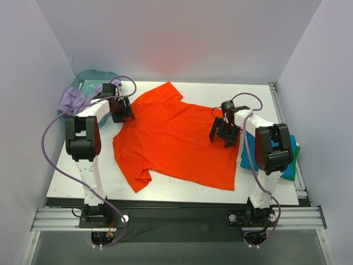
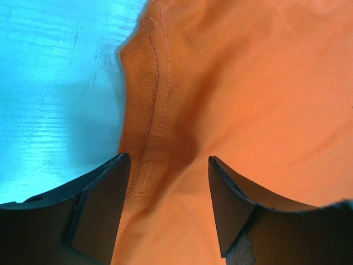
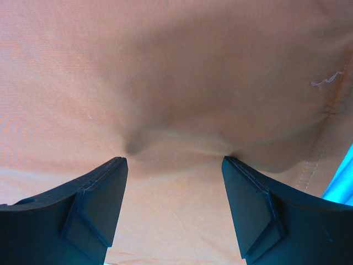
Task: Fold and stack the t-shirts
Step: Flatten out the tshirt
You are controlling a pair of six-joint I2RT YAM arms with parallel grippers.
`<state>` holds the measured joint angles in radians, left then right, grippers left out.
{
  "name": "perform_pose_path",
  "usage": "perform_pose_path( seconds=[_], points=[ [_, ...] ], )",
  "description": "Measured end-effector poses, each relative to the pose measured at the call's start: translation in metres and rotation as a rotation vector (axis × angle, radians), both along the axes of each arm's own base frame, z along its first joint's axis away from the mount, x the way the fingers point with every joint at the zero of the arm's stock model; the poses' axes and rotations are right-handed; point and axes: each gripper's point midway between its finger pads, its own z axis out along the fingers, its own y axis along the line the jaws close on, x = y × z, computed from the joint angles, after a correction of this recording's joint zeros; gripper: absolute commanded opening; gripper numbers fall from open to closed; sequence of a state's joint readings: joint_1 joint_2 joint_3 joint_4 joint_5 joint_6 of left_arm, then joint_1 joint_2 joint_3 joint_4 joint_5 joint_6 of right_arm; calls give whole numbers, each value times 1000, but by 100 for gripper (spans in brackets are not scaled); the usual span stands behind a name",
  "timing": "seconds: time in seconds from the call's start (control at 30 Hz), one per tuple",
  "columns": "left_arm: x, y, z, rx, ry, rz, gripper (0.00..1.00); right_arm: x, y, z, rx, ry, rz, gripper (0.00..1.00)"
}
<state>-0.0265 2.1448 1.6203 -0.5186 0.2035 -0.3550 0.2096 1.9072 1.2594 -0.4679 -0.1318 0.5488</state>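
Fold step, opening grab: orange-red t-shirt (image 1: 176,138) flat mid-surface (image 1: 71,182), left claw (image 1: 122,113) agape at collar, right claw (image 1: 225,134) agape on hem side, nothing pinched yet. Next up: close both w/ cloth btwn fingers, lift evenly. Collar ribbing only via left wrist; folded teal-blue and green t-shirts (image 1: 288,169) only via top cam.

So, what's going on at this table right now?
Two robot arms are working on an orange shirt spread flat on the table. The left gripper is open at the collar, the right gripper open near the hem, denting the cloth; nothing is gripped yet. Folded shirts lie by the right arm.
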Motion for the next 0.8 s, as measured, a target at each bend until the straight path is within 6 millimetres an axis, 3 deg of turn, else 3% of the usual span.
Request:
perform_pose_path(
  seconds=[0.23,0.43,0.6,0.8],
  points=[
    [3,-10,17,-35,-34,-7,69,1,-1,3,-2,-1,14,71],
    [-1,-45,40,-52,-73,-75,69,4,0,15,2,-33,20,71],
    [-17,-72,33,-53,-37,-134,69,6,0,29,10,-69,17,71],
    [-27,-71,9,-47,39,-134,70,1,0,21,12,-42,15,70]
  ],
)
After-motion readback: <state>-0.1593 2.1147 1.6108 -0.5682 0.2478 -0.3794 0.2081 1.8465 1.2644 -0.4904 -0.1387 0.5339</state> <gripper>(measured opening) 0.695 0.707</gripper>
